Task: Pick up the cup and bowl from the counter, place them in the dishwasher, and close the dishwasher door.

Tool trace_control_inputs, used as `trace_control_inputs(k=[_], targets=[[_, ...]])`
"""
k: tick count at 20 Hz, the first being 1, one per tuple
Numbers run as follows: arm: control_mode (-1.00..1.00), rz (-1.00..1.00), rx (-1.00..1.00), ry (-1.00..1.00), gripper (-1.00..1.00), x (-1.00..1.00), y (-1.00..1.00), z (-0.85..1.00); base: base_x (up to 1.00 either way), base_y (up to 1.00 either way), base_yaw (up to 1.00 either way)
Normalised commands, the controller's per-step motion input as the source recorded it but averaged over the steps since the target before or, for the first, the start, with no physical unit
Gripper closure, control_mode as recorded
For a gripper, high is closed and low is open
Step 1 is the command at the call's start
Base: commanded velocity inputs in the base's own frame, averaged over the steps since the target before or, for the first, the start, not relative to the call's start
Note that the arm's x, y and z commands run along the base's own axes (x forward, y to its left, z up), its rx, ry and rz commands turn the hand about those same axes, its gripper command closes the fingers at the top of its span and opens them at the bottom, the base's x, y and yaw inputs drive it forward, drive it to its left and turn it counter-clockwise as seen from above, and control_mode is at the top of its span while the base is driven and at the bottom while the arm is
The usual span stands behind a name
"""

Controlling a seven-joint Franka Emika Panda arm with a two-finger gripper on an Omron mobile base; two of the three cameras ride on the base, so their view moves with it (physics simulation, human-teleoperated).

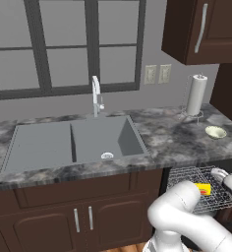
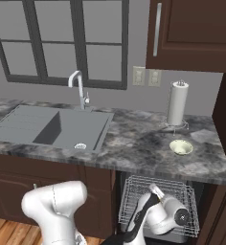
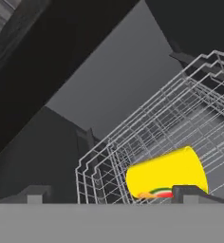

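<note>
The yellow cup lies on its side in the silver wire rack pulled out of the dishwasher. My gripper hangs just in front of it, open and holding nothing; its right fingertip overlaps the cup's lower edge. From the left base, the cup shows in the rack beside my hand. The pale bowl sits upright on the marbled counter, right of the sink and in front of the paper-towel roll. I cannot make out the dishwasher door.
A grey double sink with a tall tap fills the counter's left. The paper-towel roll stands at the back right. Brown cabinets run under the counter, and an upper cabinet hangs above the bowl.
</note>
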Motion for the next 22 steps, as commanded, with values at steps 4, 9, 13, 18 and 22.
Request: trace_control_inputs(k=[4,9,13,18,22], targets=[[-1.00,0.00,0.17,0.00,-1.00,-0.16,-0.07,0.58,0.00,0.00,0.00],[-1.00,0.00,0.13,0.00,-1.00,-0.14,0.00,0.52,0.00,0.00,0.00],[-1.00,0.00,0.13,0.00,-1.00,-0.14,0.00,0.49,0.00,0.00,0.00],[-1.00,0.00,0.10,0.00,-1.00,-0.03,0.00,0.49,0.00,0.00,0.00],[-1.00,0.00,0.02,0.00,-1.00,0.00,0.00,0.58,0.00,0.00,0.00]])
